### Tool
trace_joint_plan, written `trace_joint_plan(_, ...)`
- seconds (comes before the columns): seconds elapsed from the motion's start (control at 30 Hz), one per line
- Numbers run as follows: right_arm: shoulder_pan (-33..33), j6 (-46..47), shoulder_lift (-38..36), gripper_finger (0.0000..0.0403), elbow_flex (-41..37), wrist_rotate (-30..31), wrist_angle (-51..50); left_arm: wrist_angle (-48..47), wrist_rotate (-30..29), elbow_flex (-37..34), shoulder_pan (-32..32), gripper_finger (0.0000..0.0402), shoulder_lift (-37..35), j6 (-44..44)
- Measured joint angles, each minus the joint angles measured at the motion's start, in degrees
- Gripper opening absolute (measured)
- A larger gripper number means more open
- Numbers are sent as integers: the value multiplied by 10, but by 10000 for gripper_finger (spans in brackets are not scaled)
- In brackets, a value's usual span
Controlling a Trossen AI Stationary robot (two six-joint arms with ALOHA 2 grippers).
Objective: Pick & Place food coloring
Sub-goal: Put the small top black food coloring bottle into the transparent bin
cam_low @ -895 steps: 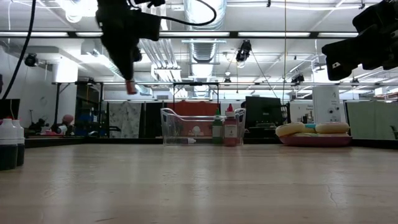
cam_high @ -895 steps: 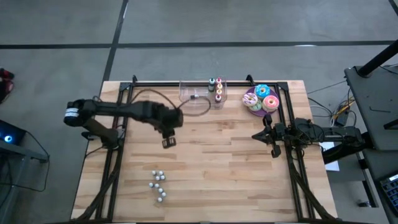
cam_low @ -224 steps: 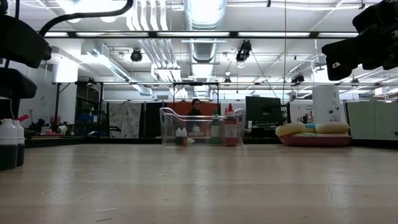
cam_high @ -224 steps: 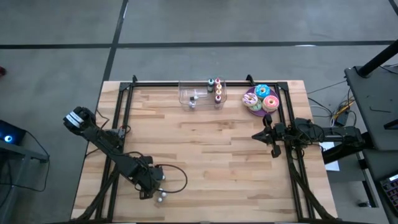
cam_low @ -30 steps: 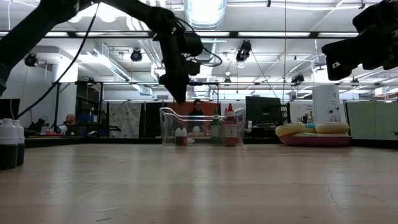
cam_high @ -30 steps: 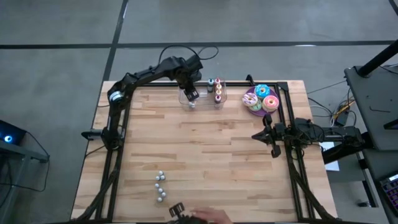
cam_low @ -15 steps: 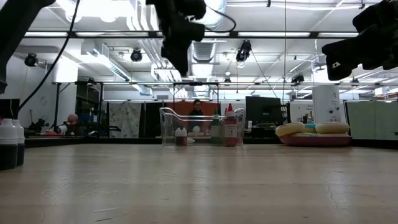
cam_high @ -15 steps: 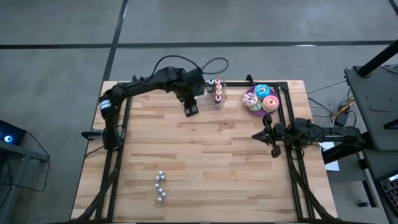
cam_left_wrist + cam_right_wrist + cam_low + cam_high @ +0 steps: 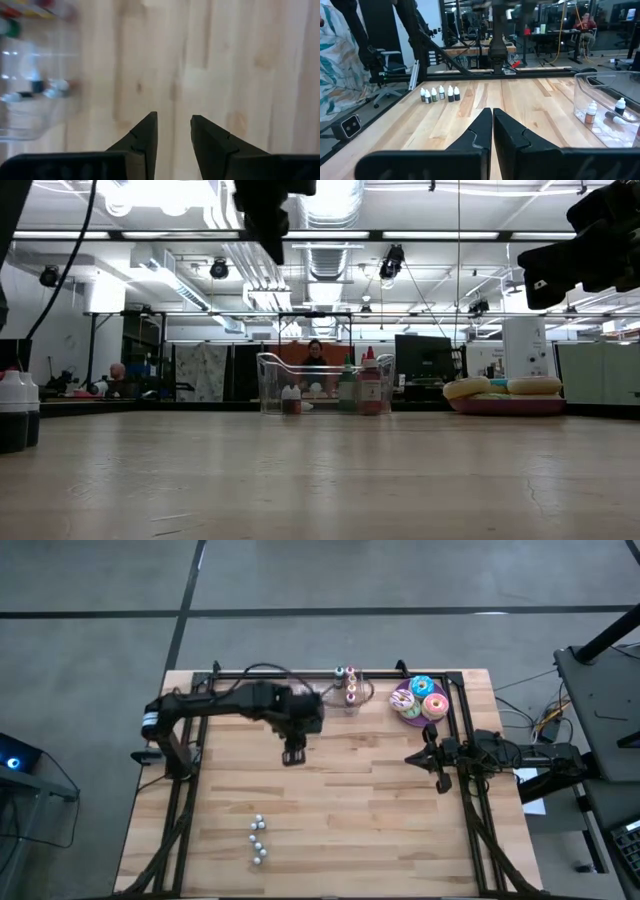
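Several tiny white-capped food coloring bottles (image 9: 257, 840) stand upright in a short row near the table's front left, also seen in the right wrist view (image 9: 440, 93). More of them are in the clear bin (image 9: 330, 695) at the far edge: one upright (image 9: 590, 113), one dark-bodied (image 9: 620, 106). Taller bottles with coloured caps (image 9: 346, 685) stand at the bin's right end. My left gripper (image 9: 293, 753) hangs open and empty above bare wood, on the near side of the bin (image 9: 35, 100). My right gripper (image 9: 492, 120) is shut and level at the table's right side.
A purple plate of frosted doughnuts (image 9: 420, 700) sits at the far right. Black frame rails (image 9: 190, 740) run along the table's left, right and far sides. The middle of the wooden table (image 9: 360, 820) is bare. A person sits far behind the bin (image 9: 316, 352).
My left gripper has left the clear bin, moving toward the table's near edge and rising; in the low view it has climbed out of the top of the picture. It is now open and empty. More small bottles stand in the bin than before.
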Motion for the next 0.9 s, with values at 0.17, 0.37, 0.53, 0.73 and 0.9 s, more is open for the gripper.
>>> trace_joint_plan(0.17,0,0,0,8,0,0,0,30,3,-92,-51,90,-41,-27)
trace_joint_plan(0.37,0,0,0,8,0,0,0,118,30,-221,-110,90,-111,-68)
trace_joint_plan(0.53,0,0,0,9,0,0,0,155,32,-309,-154,90,-162,-99)
trace_joint_plan(0.73,0,0,1,8,0,0,0,167,32,-387,-195,90,-210,-150)
trace_joint_plan(0.9,0,0,0,8,0,0,0,182,32,-431,-217,112,-226,-174)
